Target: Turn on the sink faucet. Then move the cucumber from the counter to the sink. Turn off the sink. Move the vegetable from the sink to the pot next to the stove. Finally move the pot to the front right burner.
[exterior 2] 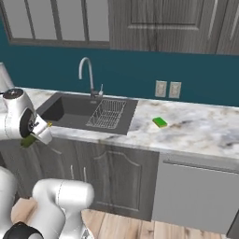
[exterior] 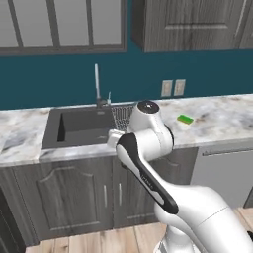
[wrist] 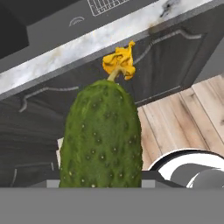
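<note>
Below the table edge, in front of the cabinet doors, the cucumber is held clamped in the hand. It is best kept firmly gripped and carried level toward the pot, so no slip occurs.

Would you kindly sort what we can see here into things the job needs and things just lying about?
Needed for the job:
cucumber, held in the claw
faucet
sink
counter

Just lying about:
green sponge
wall sockets
wire rack
</note>
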Available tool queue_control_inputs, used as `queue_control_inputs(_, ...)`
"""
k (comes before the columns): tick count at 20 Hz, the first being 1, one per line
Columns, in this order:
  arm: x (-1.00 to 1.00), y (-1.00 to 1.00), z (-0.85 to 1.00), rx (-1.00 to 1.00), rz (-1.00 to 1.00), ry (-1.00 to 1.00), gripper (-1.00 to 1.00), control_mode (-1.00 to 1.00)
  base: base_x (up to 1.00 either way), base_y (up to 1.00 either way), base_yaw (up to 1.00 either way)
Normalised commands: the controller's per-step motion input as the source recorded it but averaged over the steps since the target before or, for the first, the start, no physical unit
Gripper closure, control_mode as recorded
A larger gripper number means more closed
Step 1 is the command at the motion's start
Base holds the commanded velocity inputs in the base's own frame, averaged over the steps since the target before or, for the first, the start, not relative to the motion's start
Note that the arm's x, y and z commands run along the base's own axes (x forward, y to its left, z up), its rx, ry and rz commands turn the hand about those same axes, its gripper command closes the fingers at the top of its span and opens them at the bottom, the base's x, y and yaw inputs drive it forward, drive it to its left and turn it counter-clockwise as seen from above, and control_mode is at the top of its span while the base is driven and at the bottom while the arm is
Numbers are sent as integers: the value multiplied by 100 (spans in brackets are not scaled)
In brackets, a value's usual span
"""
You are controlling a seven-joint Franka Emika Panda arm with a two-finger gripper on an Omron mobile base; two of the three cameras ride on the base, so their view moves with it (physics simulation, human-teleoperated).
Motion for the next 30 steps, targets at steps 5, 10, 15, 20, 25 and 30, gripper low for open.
queue_control_inputs(5,0,0,0,0,0,0,100,100,-51,-18,21)
queue_control_inputs(10,0,0,0,0,0,0,100,100,-57,-17,25)
queue_control_inputs(15,0,0,0,0,0,0,100,100,-57,-19,26)
queue_control_inputs(20,0,0,0,0,0,0,100,100,-57,-22,31)
queue_control_inputs(25,0,0,0,0,0,0,100,100,-58,-20,31)
queue_control_inputs(30,0,0,0,0,0,0,100,100,-58,-23,31)
